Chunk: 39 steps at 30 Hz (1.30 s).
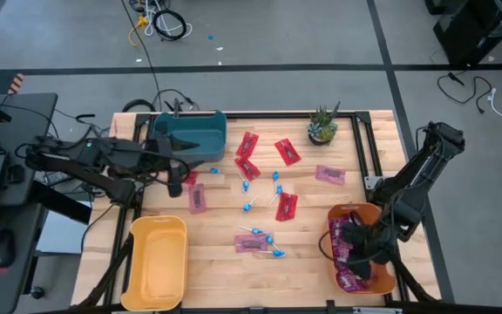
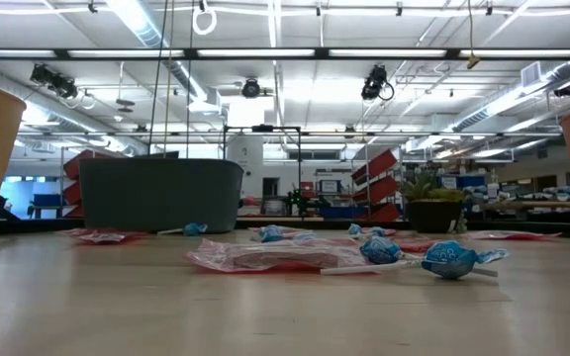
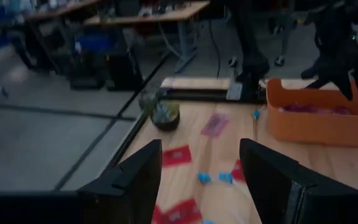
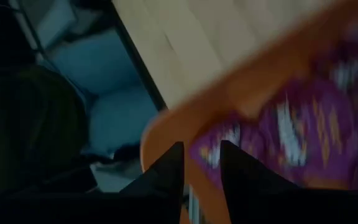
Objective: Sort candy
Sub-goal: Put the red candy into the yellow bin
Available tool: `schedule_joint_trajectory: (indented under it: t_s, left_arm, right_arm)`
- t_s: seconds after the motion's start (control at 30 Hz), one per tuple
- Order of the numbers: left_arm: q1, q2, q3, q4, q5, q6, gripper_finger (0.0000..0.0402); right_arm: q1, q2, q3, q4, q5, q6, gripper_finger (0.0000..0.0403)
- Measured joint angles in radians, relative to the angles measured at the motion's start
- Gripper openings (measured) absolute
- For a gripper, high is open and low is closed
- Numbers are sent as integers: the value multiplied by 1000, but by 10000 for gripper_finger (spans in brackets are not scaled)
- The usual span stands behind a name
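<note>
No readable writing on any packet. We are seeing the right gripper (image 1: 366, 253) hanging over the orange bin (image 1: 389, 281), fingers parted a little with nothing between them, purple packets (image 1: 345, 240) lying inside below. The left gripper (image 1: 178, 177) is hovering beside the teal bin (image 1: 190, 131), jaws wide, empty. Red packets (image 1: 287, 152) and blue lollipops (image 1: 249, 207) are lying scattered on the wooden table (image 1: 312, 262), the yellow bin (image 1: 155, 262) at the near edge. Workshop room behind.
</note>
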Motion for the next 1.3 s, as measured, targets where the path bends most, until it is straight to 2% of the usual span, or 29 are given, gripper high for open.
schedule_joint_trajectory:
  t_s: [0.2,0.43,0.67,0.87,1.03,1.3]
  left_arm:
    - [0,-42,0,-170,85,-114,218]
    - [0,-35,0,-304,264,-162,218]
    - [0,-9,0,-452,259,-275,218]
    - [0,5,-1,-509,254,-284,218]
    - [-20,-16,-69,-477,253,-260,218]
    - [-110,-68,-254,-242,256,-242,218]
  right_arm:
    - [-132,-14,0,67,33,-270,89]
    - [-320,-6,0,146,36,-596,89]
    - [-480,-6,1,239,36,-882,89]
    - [-578,-6,1,330,36,-1060,89]
    - [-639,-6,1,351,95,-1142,89]
    - [-692,-5,1,356,176,-1221,89]
